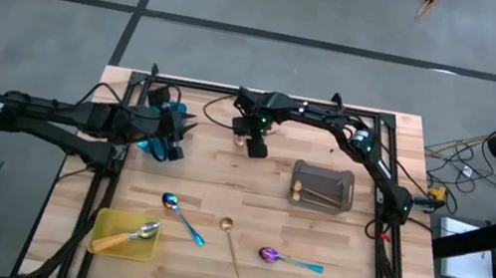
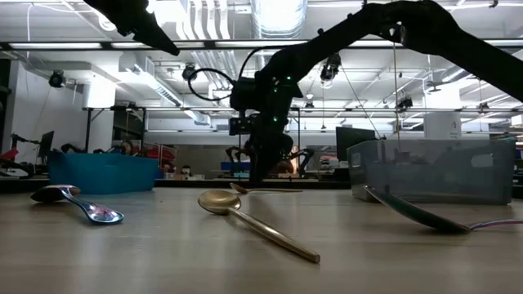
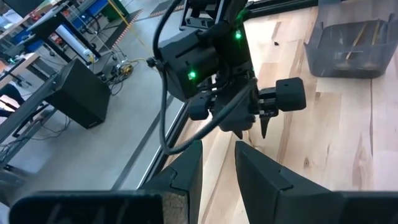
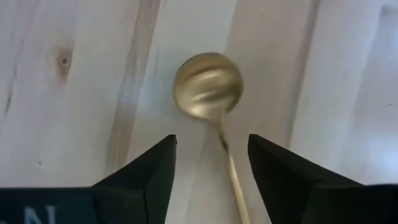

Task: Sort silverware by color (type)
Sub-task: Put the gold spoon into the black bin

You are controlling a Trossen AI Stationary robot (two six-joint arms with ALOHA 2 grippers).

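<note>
Pale wooden planks make up the table [image 1: 220,185], boxed in by a black frame, with grey floor around it and a bright workshop beyond. Taking the grey tray [image 1: 323,187] as our marker: it holds thin gold spoons [image 1: 317,199], and the right claw [image 1: 253,147] hangs just past its left side, towards the far edge of the table. That claw's fingers [image 4: 149,171] stand apart with nothing gripped; right below them lies a gold spoon [image 4: 208,87], round matte bowl up, slim handle running back between the fingers, resting on the wood. On writing, only pale letter tops show on the claw's own body and cannot be read. Far left of the grey tray, the left claw [image 1: 178,137] hovers over a teal tray [image 1: 159,139]; its fingers [image 3: 186,177] sit a narrow gap apart and empty. Near-left of the grey tray, a yellow tray [image 1: 123,235] carries an orange-handled silver spoon [image 1: 133,234]. Between that and the grey tray lie an iridescent spoon with a teal handle [image 1: 182,217] and a long gold spoon [image 1: 231,242]. Directly on the near side of the grey tray rests a purple-bowled spoon with a teal handle [image 1: 288,260].
</note>
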